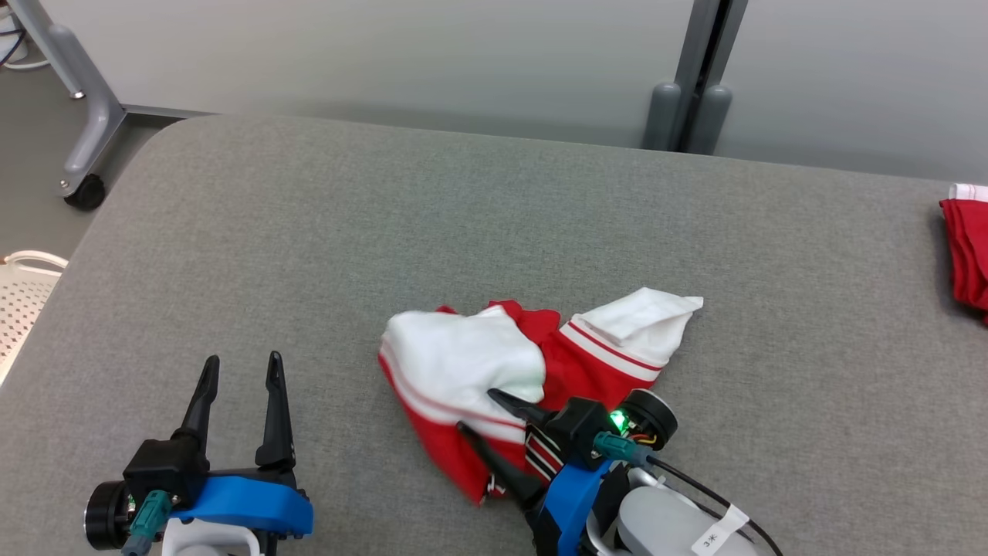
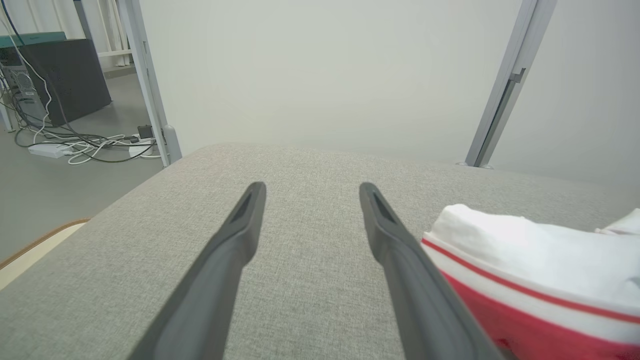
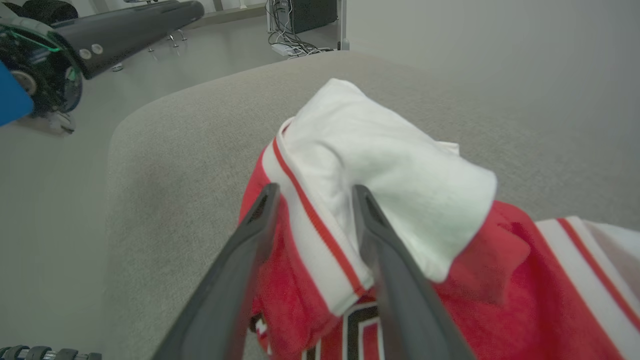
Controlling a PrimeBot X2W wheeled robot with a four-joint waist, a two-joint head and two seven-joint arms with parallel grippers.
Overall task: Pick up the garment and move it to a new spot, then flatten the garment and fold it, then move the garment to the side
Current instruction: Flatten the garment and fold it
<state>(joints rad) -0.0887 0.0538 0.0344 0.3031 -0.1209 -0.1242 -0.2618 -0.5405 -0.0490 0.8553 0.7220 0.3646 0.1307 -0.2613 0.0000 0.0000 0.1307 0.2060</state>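
Pad (image 1: 309,232): right end effector (image 1: 475,408) astride garment (image 1: 455,355)

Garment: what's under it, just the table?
The garment lies crumpled directly on the grey table. The open right gripper sits over its near edge. Anything beneath the folds is covered by cloth and cannot be seen.

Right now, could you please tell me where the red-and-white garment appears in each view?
Head view: garment lies low, just right of centre.
Left wrist view: garment in the lower right corner.
Right wrist view: garment spans centre to lower right.
Shared landmark: the grey table it lies on.
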